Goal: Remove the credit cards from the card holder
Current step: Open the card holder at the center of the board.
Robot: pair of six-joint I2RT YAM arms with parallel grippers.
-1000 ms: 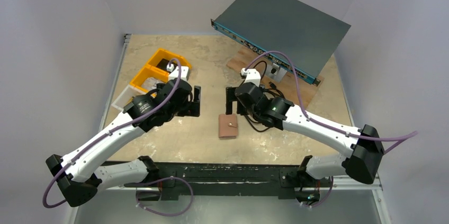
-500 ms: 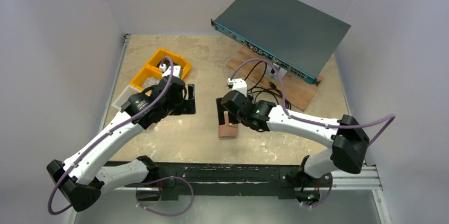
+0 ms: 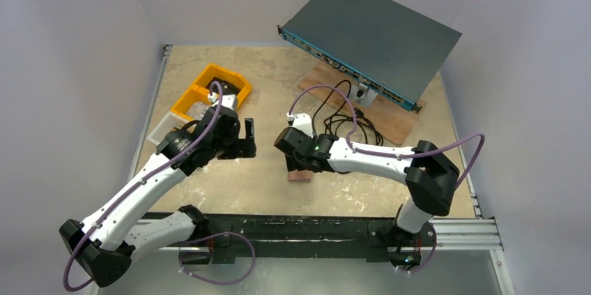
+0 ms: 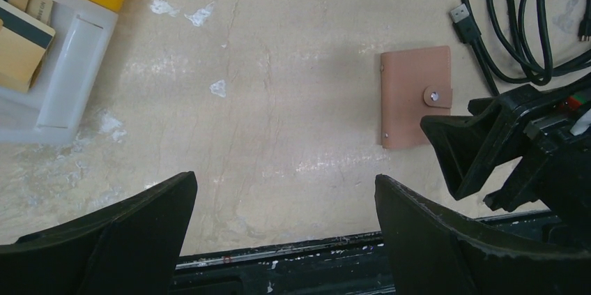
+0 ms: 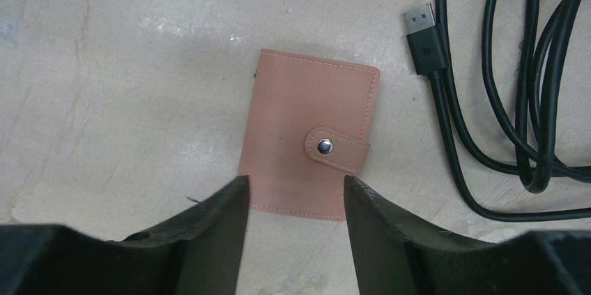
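Note:
The card holder (image 5: 310, 134) is a tan leather wallet, snapped shut and lying flat on the table; it also shows in the left wrist view (image 4: 416, 96), and only its near end (image 3: 301, 176) peeks out in the top view. The credit cards are hidden. My right gripper (image 5: 296, 190) hangs low over the holder's near end, jaws half closed, one tip at each long edge. I cannot tell whether they touch it. My left gripper (image 3: 245, 138) (image 4: 286, 190) is wide open above bare table, left of the holder.
Black cables (image 5: 516, 100) with a USB plug (image 5: 425, 40) lie just right of the holder. Two yellow bins (image 3: 209, 86) and a white tray (image 4: 63, 79) holding tan card-like pieces sit at the left. A grey rack unit (image 3: 369, 30) rests on a wooden board (image 3: 390, 117) at the back right.
My right arm has swung left and down onto the holder, and its jaws have narrowed from wide open to about half. The left gripper has sunk slightly, still open.

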